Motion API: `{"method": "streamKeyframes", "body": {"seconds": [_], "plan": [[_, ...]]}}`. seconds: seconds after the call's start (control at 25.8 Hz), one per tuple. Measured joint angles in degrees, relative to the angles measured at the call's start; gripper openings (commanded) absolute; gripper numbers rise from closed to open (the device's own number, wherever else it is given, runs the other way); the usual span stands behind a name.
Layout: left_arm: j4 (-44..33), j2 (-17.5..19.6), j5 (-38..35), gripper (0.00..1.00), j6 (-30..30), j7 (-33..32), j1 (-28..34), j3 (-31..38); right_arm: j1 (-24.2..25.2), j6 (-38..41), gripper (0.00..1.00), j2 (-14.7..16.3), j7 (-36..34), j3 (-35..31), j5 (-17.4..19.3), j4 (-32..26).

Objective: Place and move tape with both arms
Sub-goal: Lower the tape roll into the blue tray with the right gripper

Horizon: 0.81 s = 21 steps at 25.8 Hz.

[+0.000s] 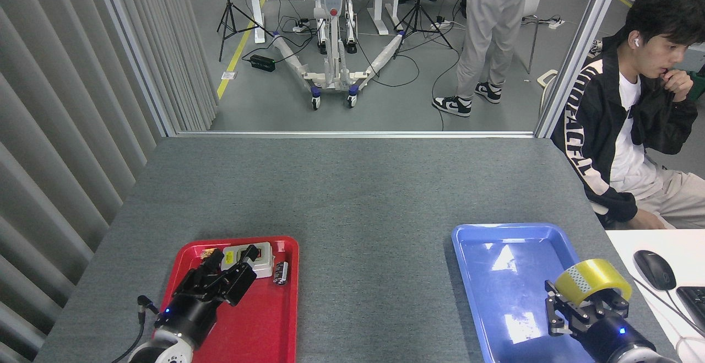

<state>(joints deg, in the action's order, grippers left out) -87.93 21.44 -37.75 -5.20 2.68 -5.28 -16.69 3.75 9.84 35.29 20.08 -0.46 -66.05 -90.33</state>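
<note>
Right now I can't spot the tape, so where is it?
In the head view it is low on the right: the tape sits in the right claw, over the blue tray's right edge.
</note>
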Motion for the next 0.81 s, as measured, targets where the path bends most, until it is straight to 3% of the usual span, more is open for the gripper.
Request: {"method": "streamKeyframes", "body": {"seconds": [0.12,0.31,0.43,0.54,0.66,0.81], "plan": [[-2.7,0.7,-6.2,0.99,2.4,0.3,3.0,3.2,-3.1,-1.9,0.00,1.4,4.6,2.2,3.8,2.2],[-4.4,-1.8,-13.0,0.99,1.9,1.2,10.1,11.2,-9.1,-4.2,0.01,2.0,7.8,8.8,9.2,7.9],[-6.7,-3.4,-25.4,0.99,2.4,2.3,12.4,13.4,-11.9,-6.6,0.04,2.0,9.4,12.7,12.4,10.4],[-6.2,-6.1,-37.2,0.99,10.8,2.6,13.2,15.7,-13.3,-10.8,0.04,2.0,12.1,15.2,15.0,11.0],[-6.8,-7.4,-40.9,0.99,17.7,2.7,13.5,16.6,-13.9,-14.8,0.03,2.0,14.6,16.6,17.0,10.4],[-6.7,-8.5,-39.8,0.99,18.8,2.7,13.6,16.5,-14.2,-17.5,0.03,3.2,16.5,17.4,18.6,9.8]]}}
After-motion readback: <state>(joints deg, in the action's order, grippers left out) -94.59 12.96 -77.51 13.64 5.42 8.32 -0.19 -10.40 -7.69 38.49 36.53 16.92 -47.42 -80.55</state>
